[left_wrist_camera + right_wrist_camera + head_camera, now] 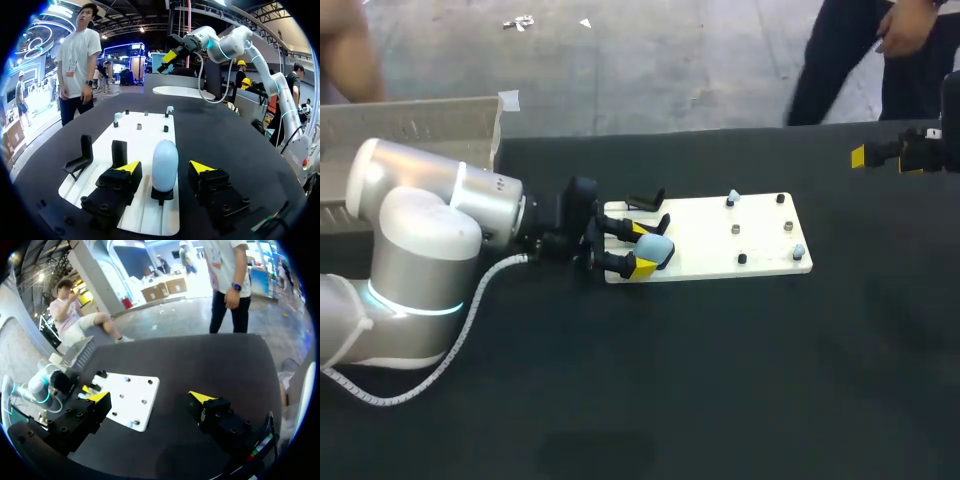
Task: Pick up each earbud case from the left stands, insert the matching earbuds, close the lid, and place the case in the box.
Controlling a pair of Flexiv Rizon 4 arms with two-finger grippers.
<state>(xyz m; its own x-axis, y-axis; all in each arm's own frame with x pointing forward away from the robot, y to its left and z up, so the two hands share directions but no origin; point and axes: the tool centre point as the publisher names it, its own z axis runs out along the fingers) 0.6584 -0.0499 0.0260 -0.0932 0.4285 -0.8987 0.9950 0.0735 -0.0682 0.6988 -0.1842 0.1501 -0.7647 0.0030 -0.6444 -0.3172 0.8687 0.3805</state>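
Note:
A light blue earbud case [165, 164] stands upright on a small black stand at the near end of the white board [145, 130]. My left gripper [165, 168] is open around it, with a yellow tip on each side and a narrow gap at both. In the head view the case [658, 250] sits between the left gripper's [642, 248] tips at the board's [720, 240] left end. Two pale earbuds [733, 197] [798, 250] stand on pegs at the right end. My right gripper [150, 396] is open and empty, high above the table's right side [880, 155].
An empty black stand [80, 159] and another black holder [119, 152] rise beside the left gripper on the board. Small black pegs [741, 258] dot its right half. A grey box [415, 130] sits at the table's back left, behind my left arm.

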